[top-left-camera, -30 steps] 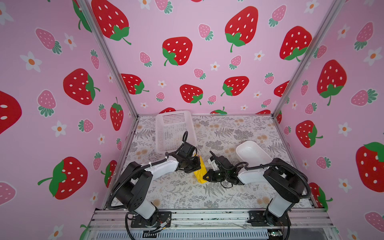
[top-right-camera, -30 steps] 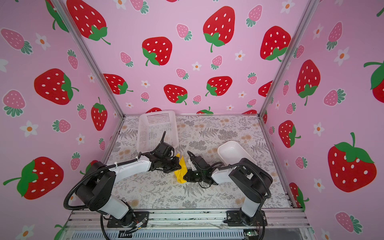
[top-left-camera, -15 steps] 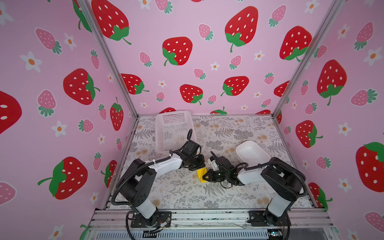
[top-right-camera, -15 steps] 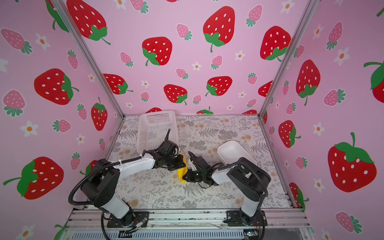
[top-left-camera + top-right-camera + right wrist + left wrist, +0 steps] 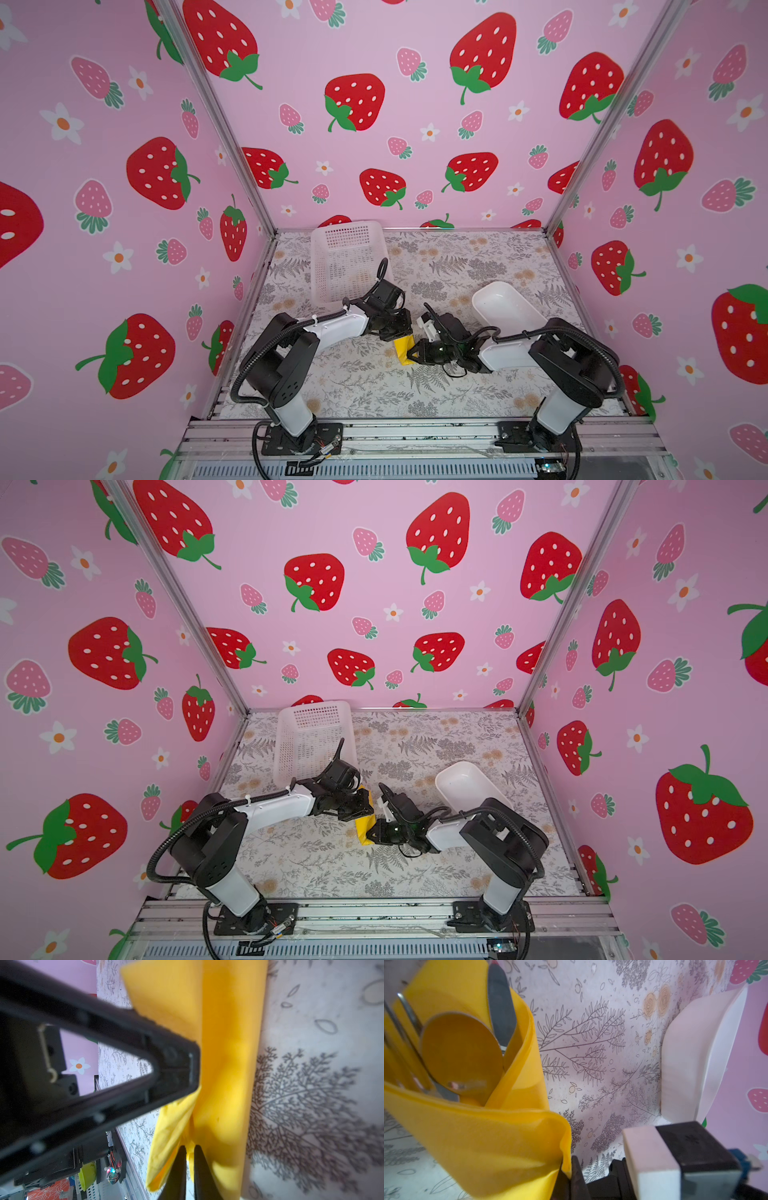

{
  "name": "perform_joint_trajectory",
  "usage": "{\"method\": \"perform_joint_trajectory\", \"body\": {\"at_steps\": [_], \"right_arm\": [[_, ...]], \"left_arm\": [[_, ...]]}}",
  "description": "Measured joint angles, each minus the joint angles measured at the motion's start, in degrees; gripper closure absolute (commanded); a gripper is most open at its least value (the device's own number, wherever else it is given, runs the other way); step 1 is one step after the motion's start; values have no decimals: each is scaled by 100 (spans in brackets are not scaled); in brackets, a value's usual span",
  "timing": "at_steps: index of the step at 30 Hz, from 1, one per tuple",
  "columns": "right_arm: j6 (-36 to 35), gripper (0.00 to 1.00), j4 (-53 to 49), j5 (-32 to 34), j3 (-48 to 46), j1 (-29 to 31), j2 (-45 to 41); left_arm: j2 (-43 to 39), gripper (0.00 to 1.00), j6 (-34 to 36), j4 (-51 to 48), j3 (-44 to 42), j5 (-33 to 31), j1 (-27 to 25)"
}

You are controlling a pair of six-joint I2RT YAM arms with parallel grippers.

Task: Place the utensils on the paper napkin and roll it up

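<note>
Left wrist view shows the napkin curled loosely around the utensils. A spoon bowl, a dark knife and fork tines poke out of its open end. The left gripper is pressed together on the napkin's free edge, with paper caught between its tips. In the right wrist view the right gripper likewise pinches a fold of yellow paper between nearly touching fingers. The left gripper's closed tip lies against the roll beside it.

In both top views the bundle lies on the table between the two grippers. It sits in front of the basket and apart from the tray.

The napkin looks thin, limp and very light, so I judge it will crease, spring open and tear if the two pinches pull against each other. The cutlery is stiff, smooth and far heavier than the paper, and it could slide out of the open end if the roll tilts. The loose edge suits a fingertip pinch for rolling. To lift the bundle, a grip across its middle, clamping metal through paper, seems safer.

No brand, label or readable writing shows anywhere.
</note>
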Motion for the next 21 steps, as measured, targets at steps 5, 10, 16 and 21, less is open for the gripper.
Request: {"method": "perform_joint_trajectory", "body": {"at_steps": [5, 10, 16, 21], "right_arm": [[-15, 88, -72, 15, -68, -33, -81], [-28, 89, -146, 48, -72, -33, 48], [-39, 90, -28, 33, -72, -35, 170], [-44, 90, 2, 31, -76, -35, 184]], "left_arm": [[0, 100, 0, 0, 0, -13, 0], [0, 100, -2, 2, 0, -15, -4], [0, 100, -9, 2, 42, -17, -85], [90, 100, -50, 2, 219, -15, -203]]}}
